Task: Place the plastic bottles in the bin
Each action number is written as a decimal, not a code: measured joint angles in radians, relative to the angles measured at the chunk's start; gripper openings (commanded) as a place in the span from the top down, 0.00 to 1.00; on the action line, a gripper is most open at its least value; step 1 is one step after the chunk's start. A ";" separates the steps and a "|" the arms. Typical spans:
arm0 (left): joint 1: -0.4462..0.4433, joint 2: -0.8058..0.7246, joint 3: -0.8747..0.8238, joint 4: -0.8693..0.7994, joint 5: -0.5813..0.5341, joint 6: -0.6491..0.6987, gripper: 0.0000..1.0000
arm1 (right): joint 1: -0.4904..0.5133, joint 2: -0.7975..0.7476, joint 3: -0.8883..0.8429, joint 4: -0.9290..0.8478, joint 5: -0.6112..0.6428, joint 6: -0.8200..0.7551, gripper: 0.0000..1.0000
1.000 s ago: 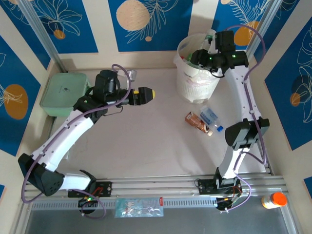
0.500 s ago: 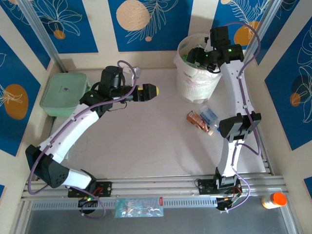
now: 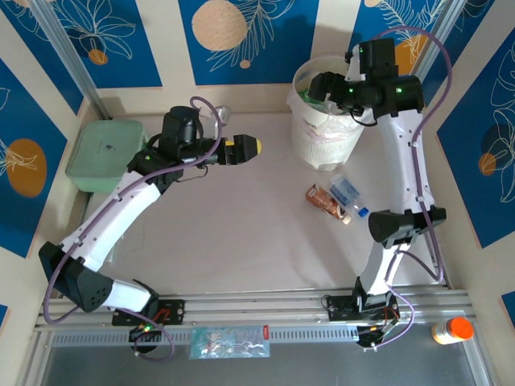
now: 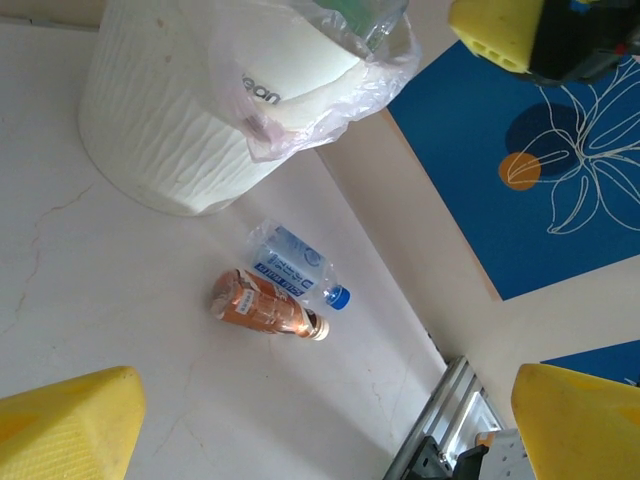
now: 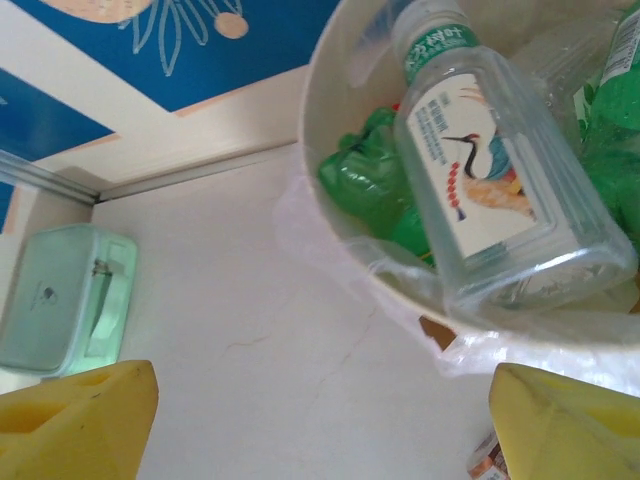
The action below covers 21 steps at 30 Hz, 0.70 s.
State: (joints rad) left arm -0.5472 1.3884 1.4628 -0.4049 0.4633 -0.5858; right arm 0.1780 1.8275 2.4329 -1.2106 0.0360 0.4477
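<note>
Hovering over the rim of the bin [image 3: 315, 143] at 1 o'clock on the desk [image 3: 241, 241], the right jaws are gaping wide and gripping nothing. In the right wrist view both yellow tips are sitting at the bottom corners, well apart. The bin is standing upright with its bag liner [image 4: 345, 95] spilling over the rim. Inside it a clear bottle with a green cap [image 5: 480, 170] is lying tilted on top, touching crushed green bottles [image 5: 372, 190] at its 9 o'clock.

The left jaws are hanging above mid-desk, pointing toward 3 o'clock. They are also spread wide and empty, with one tip at each lower corner of the left wrist view. The left arm [image 3: 121, 209] is reaching up from 7 o'clock, and the right arm [image 3: 412, 169] is rising from 5 o'clock.

Two bottles are lying on the desk outside the bin, near it at its 6 o'clock. The blue-capped clear bottle [image 4: 290, 270] and the brown-labelled bottle [image 4: 262, 305] are resting side by side, touching.

A pale green box [image 3: 105, 154] is sitting at 9 o'clock, well apart from the bin. An orange-capped bottle [image 3: 451, 330] is standing off the desk at 5 o'clock.
</note>
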 measured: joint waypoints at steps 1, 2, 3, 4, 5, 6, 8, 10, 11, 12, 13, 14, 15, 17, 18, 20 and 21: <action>0.000 -0.009 -0.004 -0.001 0.000 -0.001 0.06 | 0.000 -0.025 -0.022 0.003 -0.003 -0.002 0.11; 0.000 -0.021 -0.005 -0.005 0.000 -0.001 0.05 | 0.002 -0.059 -0.055 0.006 -0.007 -0.003 0.11; 0.000 -0.034 -0.005 -0.008 0.000 0.000 0.05 | 0.003 -0.091 -0.090 0.010 -0.011 -0.003 0.10; 0.000 -0.047 -0.005 -0.010 0.000 0.000 0.05 | 0.003 -0.121 -0.124 0.015 -0.014 -0.004 0.10; 0.000 -0.060 -0.005 -0.014 0.000 0.000 0.05 | 0.003 -0.155 -0.165 0.021 -0.018 -0.004 0.09; 0.000 -0.074 -0.005 -0.021 0.000 0.000 0.05 | 0.003 -0.191 -0.209 0.029 -0.022 -0.005 0.09; 0.000 -0.101 -0.008 -0.029 0.000 0.000 0.05 | 0.003 -0.260 -0.297 0.045 -0.028 -0.004 0.09; 0.000 -0.129 -0.019 -0.031 -0.004 0.000 0.05 | 0.008 -0.340 -0.400 0.070 -0.034 -0.003 0.11; 0.000 -0.142 -0.026 -0.033 -0.004 0.000 0.05 | 0.011 -0.381 -0.453 0.084 -0.035 -0.003 0.14; 0.000 -0.154 -0.033 -0.036 -0.004 0.000 0.05 | 0.014 -0.422 -0.506 0.096 -0.037 -0.002 0.15; 0.000 -0.163 -0.039 -0.041 -0.004 0.000 0.05 | 0.021 -0.458 -0.550 0.104 -0.036 -0.001 0.16; -0.003 -0.171 -0.047 -0.045 -0.005 0.000 0.05 | 0.032 -0.499 -0.603 0.116 -0.031 -0.002 0.16; -0.006 -0.179 -0.057 -0.050 -0.009 0.000 0.05 | 0.051 -0.543 -0.663 0.131 -0.020 -0.002 0.16; -0.016 -0.198 -0.088 -0.055 -0.019 0.001 0.05 | 0.099 -0.630 -0.785 0.152 0.022 -0.003 0.15; -0.021 -0.211 -0.111 -0.058 -0.023 0.001 0.05 | 0.126 -0.678 -0.857 0.155 0.050 0.001 0.15; -0.025 -0.231 -0.153 -0.061 -0.029 0.000 0.05 | 0.154 -0.753 -0.982 0.163 0.081 0.009 0.15; -0.026 -0.241 -0.176 -0.061 -0.031 0.000 0.05 | 0.157 -0.787 -1.048 0.172 0.098 0.019 0.15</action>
State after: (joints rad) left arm -0.5735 1.1473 1.2865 -0.4660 0.4328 -0.5854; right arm 0.3347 1.0405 1.3846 -1.0389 0.1341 0.4671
